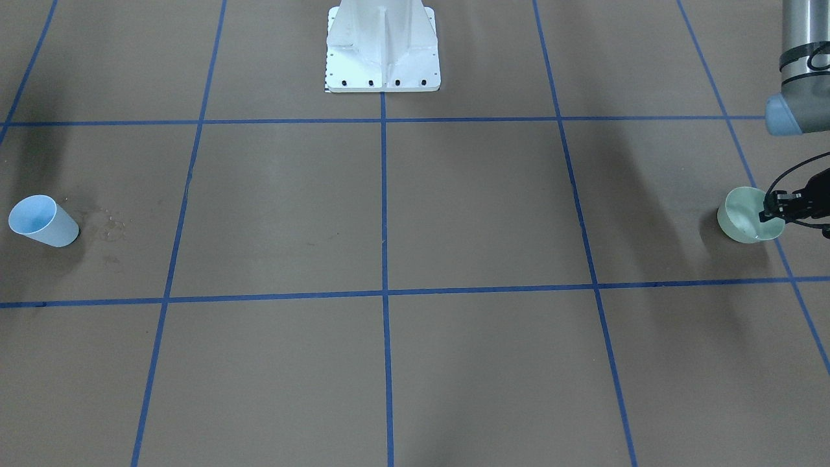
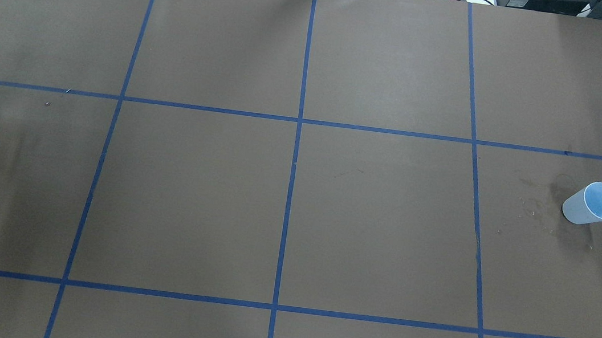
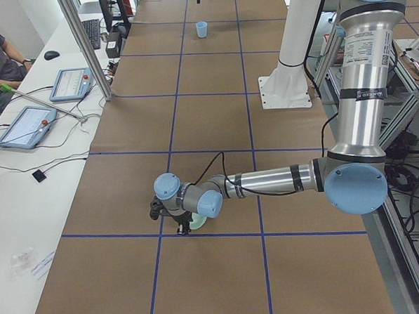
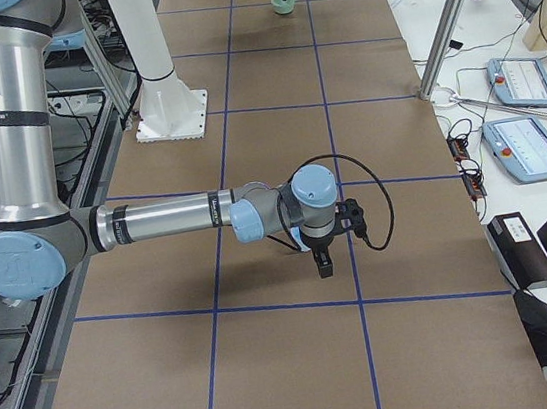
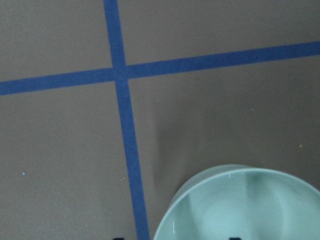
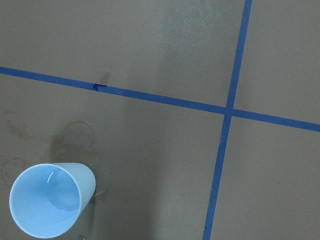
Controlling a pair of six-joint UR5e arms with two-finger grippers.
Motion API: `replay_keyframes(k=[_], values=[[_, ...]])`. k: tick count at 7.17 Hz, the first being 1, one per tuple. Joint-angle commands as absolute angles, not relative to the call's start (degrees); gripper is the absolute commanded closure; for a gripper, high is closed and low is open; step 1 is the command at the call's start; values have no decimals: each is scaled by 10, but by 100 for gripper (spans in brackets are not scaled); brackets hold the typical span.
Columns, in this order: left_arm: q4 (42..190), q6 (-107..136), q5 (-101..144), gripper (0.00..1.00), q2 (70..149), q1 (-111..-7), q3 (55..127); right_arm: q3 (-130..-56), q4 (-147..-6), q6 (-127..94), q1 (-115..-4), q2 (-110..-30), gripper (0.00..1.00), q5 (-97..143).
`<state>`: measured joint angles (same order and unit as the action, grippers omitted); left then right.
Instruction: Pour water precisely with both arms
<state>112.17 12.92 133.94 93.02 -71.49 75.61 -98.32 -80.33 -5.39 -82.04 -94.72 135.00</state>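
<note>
at the worktop's left end, spread left fingers straddle the green cup's wall; squeeze softly and lift it level.

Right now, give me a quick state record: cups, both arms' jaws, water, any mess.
green cup: upright, robot's left side
blue cup: upright, robot's right side, nothing touching it
left gripper: at green cup's rim, jaws apart, one tip either side of the wall
right gripper: points down above the surface; jaws' state unreadable
water: glossy glints inside green cup; level unclear
stains: faint rings beside blue cup
</note>
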Motion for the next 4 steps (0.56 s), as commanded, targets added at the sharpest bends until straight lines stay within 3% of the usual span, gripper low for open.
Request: replay_keyframes(k=[1,3,4], values=[[1112,135,1368,100,936,-715,790,-984,-803,-54,-820,-947,1,1350],[1053,280,1434,100,989,-697,895,-984,-803,-54,-820,-947,1,1349],[1052,384,1432,100,1002,-636,955,-984,-803,-54,-820,-947,1,1349]])
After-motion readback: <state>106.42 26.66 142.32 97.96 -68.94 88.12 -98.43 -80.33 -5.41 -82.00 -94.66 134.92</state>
